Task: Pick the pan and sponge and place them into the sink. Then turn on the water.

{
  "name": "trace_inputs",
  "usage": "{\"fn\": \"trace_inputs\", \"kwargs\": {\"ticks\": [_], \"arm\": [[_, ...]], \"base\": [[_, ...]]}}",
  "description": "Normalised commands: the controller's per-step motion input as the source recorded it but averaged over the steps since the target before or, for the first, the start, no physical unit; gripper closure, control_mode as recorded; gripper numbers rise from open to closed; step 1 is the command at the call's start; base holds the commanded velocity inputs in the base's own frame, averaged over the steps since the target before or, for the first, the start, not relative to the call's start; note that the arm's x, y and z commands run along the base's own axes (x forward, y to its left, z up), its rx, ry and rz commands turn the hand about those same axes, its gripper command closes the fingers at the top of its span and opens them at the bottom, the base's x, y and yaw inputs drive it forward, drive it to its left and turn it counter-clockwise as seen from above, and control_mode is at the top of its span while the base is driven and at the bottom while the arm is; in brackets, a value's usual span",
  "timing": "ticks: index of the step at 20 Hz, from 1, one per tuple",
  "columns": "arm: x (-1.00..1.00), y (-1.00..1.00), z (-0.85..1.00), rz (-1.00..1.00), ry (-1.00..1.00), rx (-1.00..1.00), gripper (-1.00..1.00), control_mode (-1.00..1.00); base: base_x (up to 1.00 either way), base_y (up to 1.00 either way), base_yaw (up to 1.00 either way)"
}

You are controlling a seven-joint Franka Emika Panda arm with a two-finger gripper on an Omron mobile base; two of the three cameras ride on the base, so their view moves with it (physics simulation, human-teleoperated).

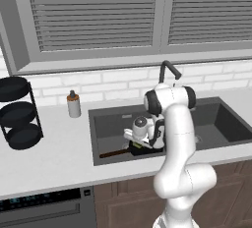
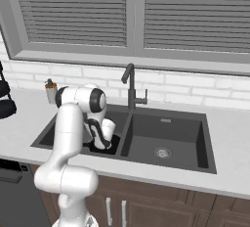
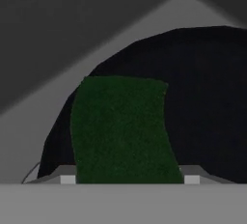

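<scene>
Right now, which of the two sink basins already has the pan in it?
The left basin, on the soap dispenser side. The pan lies on its floor under the gripper; the right basin holds just its drain.

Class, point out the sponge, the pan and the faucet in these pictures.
sponge (image 3: 123, 129), hand view, middle of its green scrubbing face.
pan (image 3: 207, 102), hand view, black inner surface right of the sponge.
faucet (image 2: 130, 88), right base view, upright stem below the bend.
</scene>
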Motion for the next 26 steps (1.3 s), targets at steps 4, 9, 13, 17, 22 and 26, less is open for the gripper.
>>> {"fn": "trace_inputs", "kwargs": {"ticks": [4,9,13,17,22,26], "arm": [[0.0,0.0,0.07,0.0,-0.07,0.0,-1.0,-1.0],[0.0,0.0,0.43,-0.03,-0.09,0.0,-1.0,-1.0],[-0.06,0.0,0.71,-0.07,-0.1,0.0,-1.0,-1.0],[-0.44,0.0,1.0,-0.03,-0.18,0.0,-1.0,-1.0],[-0.66,0.21,1.0,-0.08,-0.18,0.0,-1.0,-1.0],[-0.67,0.23,1.0,-0.05,-0.16,0.0,-1.0,-1.0]], "base": [[0.0,0.0,0.0],[0.0,0.0,0.0],[0.0,0.0,0.0],[0.0,0.0,0.0],[0.0,0.0,0.0],[0.0,0.0,0.0]]}}
